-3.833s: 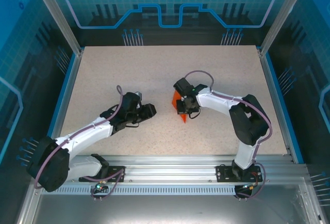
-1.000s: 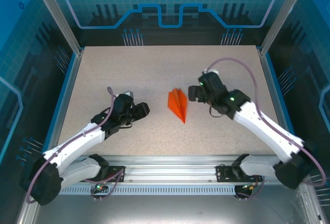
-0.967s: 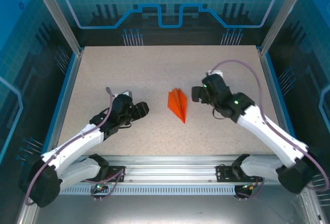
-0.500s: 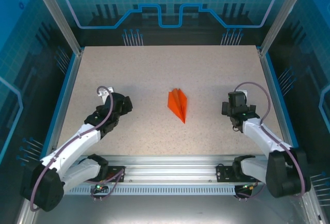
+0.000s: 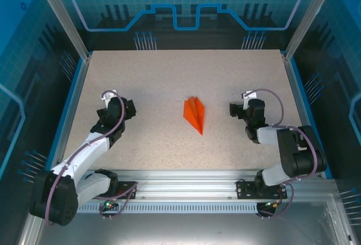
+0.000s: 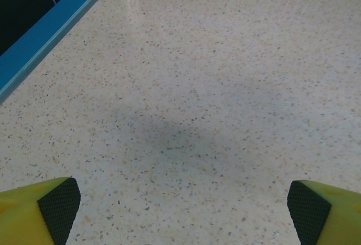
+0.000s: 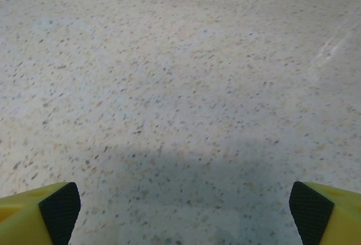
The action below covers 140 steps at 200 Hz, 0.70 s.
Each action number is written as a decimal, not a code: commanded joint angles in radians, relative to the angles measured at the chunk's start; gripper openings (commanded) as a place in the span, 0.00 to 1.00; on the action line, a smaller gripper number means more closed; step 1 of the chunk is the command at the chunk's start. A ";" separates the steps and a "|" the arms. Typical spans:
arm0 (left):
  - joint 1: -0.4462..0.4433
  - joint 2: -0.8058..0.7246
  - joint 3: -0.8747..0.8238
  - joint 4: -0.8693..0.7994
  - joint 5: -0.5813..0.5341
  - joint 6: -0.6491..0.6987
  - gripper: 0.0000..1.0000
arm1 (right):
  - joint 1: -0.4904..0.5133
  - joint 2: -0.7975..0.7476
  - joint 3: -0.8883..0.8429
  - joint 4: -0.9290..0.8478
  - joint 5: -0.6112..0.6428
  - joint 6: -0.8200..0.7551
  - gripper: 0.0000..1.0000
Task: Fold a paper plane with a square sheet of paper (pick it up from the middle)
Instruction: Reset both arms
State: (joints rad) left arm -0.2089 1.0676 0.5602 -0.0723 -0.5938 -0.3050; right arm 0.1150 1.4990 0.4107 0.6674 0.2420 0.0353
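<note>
The orange plane (image 5: 194,114) lies on the speckled desk (image 5: 169,70), about in the middle. Its sharp tip points toward the near edge and a little to the right, and its wider end faces the far side. A crease runs down its length. Nothing touches it.

The left tool (image 5: 118,106) is raised well above the desk on the left side, well apart from the plane. From its wrist camera the left tool (image 6: 183,205) has its jaws spread wide: one yellow finger with a black pad (image 6: 56,205) sits in each bottom corner, with bare desk between them. A blue rail (image 6: 51,30) runs along the desk's edge at the upper left of that view, and a soft shadow falls across the surface ahead.

The right tool (image 5: 240,110) is on the right side, about level with the plane and nearer to it than the left one, though there is a clear gap. Its wrist camera shows the right tool (image 7: 183,205) with jaws just as far apart, the black pads (image 7: 307,205) at the bottom corners, holding nothing over plain desk.

Both arms are bent back toward their bases.
</note>
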 commanded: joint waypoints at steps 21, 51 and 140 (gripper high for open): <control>0.039 0.027 -0.067 0.209 0.027 0.096 0.99 | -0.031 0.003 0.003 0.115 -0.072 -0.030 0.99; 0.078 0.081 -0.121 0.368 0.059 0.135 0.98 | -0.032 0.004 0.005 0.115 -0.076 -0.029 0.99; 0.172 0.364 -0.214 0.915 0.246 0.224 0.98 | -0.033 0.003 0.006 0.113 -0.080 -0.029 0.99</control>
State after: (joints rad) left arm -0.0673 1.3746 0.3985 0.5690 -0.4118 -0.1116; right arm 0.1032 1.5021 0.4072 0.7429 0.1741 0.0174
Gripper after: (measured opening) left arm 0.985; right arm 0.994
